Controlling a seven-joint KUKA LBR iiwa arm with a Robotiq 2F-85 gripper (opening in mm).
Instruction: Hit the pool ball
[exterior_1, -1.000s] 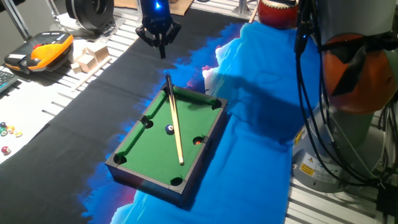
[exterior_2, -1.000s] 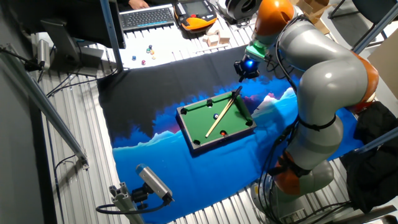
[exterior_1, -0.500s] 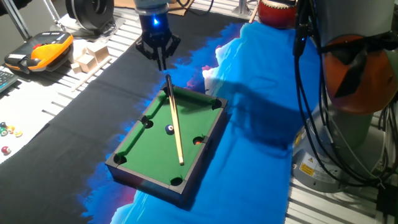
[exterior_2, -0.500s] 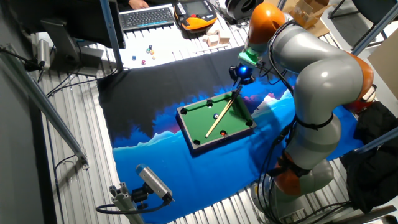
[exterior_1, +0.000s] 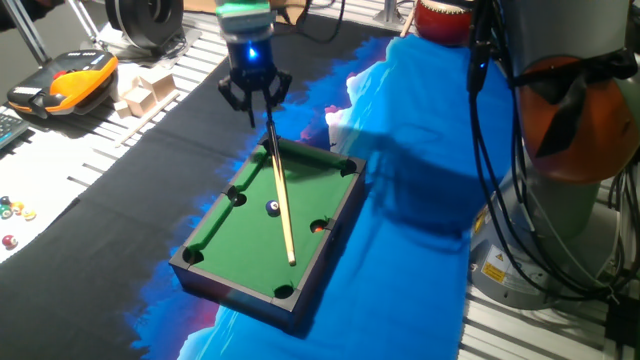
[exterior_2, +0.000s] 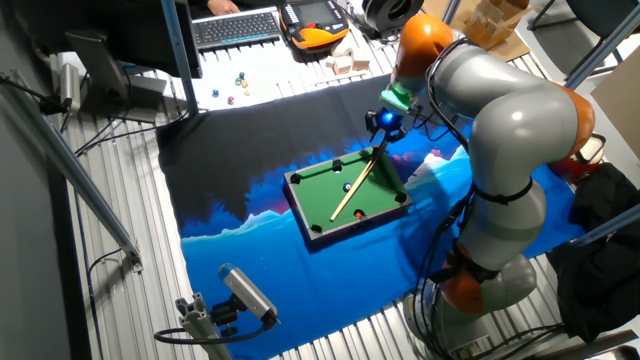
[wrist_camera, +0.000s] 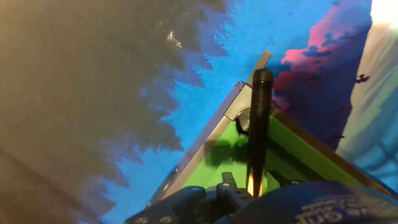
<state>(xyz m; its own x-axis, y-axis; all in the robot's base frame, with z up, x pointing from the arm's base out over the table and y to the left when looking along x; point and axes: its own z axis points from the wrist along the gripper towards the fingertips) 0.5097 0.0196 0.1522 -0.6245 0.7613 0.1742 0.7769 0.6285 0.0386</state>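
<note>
A small green pool table (exterior_1: 230, 245) (exterior_2: 325, 205) stands on the blue and black cloth. The pool ball (exterior_1: 273, 208) (exterior_2: 347, 187), black and glossy, lies near the table's middle, just left of a wooden cue (exterior_1: 281, 200) (exterior_2: 358, 185) that rests slantwise across the table. An orange-red ball (exterior_1: 318, 227) sits by the right side pocket. My gripper (exterior_1: 252, 118) (exterior_2: 383, 128) hangs just above and behind the cue's dark butt end (wrist_camera: 261, 118); its fingers are part open, with nothing in them. In the hand view the gripper (wrist_camera: 229, 180) looks along the cue over the table's corner.
Wooden blocks (exterior_1: 140, 90) and an orange-black handset (exterior_1: 65, 85) lie at the back left. Several small coloured balls (exterior_1: 12, 210) sit at the left edge. A keyboard (exterior_2: 235, 27) is beyond the cloth. A camera on a stand (exterior_2: 245, 292) stands in front.
My gripper has come down and towards the table, from well above the cloth to just over the cue's butt end. Cue and balls have not moved.
</note>
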